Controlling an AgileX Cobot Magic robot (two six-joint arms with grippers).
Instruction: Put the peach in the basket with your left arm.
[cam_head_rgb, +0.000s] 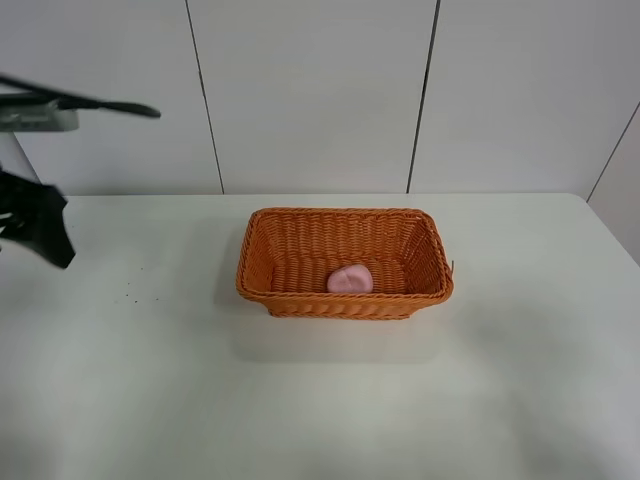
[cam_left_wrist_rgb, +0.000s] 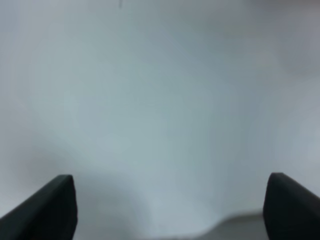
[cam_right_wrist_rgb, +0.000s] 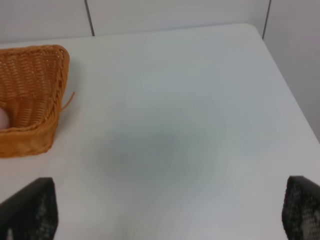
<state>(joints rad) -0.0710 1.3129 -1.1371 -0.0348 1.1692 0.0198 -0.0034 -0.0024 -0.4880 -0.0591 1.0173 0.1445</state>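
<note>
Peach (cam_head_rgb: 350, 279) lies inside the basket (cam_head_rgb: 262, 262), against its near wall, mid-table (cam_head_rgb: 520, 380). Your left gripper (cam_left_wrist_rgb: 167, 210) hangs at the far left, spread wide and empty; your right gripper (cam_right_wrist_rgb: 170, 212) likewise gapes, holding nothing.

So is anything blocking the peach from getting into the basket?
No, nothing visible is in the way. The peach already lies inside the basket, on its floor by the near wall. The left gripper is open and empty, off at the table's left side.
</note>
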